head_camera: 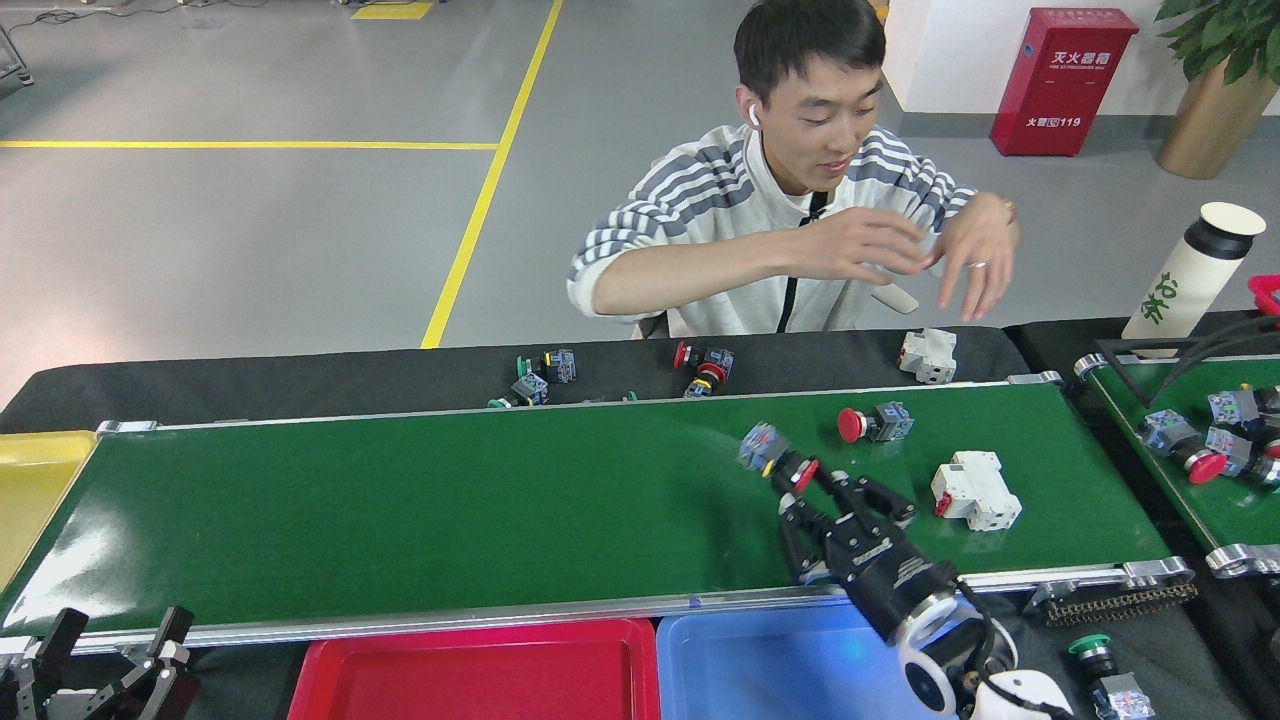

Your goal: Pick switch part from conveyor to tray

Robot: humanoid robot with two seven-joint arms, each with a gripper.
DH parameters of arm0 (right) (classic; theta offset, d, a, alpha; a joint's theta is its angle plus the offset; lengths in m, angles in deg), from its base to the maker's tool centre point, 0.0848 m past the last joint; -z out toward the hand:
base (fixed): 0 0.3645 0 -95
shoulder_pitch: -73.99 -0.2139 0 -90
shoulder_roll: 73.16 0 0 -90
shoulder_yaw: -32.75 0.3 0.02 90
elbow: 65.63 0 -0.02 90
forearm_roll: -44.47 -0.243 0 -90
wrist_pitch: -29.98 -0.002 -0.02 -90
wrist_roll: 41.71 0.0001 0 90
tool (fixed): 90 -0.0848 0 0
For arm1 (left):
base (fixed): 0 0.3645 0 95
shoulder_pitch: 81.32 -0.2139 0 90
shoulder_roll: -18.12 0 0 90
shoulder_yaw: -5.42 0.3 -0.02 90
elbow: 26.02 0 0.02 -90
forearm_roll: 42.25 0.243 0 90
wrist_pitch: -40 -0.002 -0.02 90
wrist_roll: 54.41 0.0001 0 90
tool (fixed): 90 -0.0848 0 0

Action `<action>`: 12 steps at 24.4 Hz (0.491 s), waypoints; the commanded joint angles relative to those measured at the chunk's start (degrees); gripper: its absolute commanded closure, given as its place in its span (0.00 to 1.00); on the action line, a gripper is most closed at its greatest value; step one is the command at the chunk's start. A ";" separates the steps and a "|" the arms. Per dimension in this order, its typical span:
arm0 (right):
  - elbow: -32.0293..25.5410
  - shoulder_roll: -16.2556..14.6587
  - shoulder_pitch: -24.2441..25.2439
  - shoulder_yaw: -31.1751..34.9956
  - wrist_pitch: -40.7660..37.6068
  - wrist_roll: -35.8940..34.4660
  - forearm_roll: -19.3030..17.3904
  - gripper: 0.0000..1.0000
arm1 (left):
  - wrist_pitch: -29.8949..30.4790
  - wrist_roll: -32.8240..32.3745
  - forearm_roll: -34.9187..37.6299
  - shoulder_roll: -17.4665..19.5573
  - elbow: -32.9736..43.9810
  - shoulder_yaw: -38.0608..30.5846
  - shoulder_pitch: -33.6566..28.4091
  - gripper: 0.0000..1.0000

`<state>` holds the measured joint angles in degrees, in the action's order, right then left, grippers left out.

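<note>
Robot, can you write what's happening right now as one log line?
right hand: shut on red switch part, above conveyor | left hand: open, idle | blue tray: empty

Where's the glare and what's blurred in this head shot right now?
Head view: white glare smears the conveyor at its near-left end; the switch part at the right gripper is motion-blurred, its blue end smeared; the person's hands look slightly soft; the red-capped switch and the white breaker on the belt are sharp.
</note>
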<state>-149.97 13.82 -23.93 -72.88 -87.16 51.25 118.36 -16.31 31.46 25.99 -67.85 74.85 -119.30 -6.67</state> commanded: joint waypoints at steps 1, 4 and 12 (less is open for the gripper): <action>-1.71 -0.06 -0.25 -4.32 -4.41 -0.59 -0.06 0.98 | 0.15 0.17 -0.04 0.36 0.81 0.01 0.06 0.00; -1.18 1.26 -0.43 -11.88 -5.38 -0.68 0.64 0.18 | 0.24 0.17 -0.04 0.45 0.81 0.09 0.23 0.00; -1.09 4.78 -0.69 -12.94 -6.96 -0.33 0.03 0.00 | 0.15 -0.09 0.05 0.28 0.81 0.18 0.41 0.00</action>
<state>-150.05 18.04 -23.83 -86.18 -94.02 51.12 118.72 -16.16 31.33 25.99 -67.85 74.88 -119.05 -6.65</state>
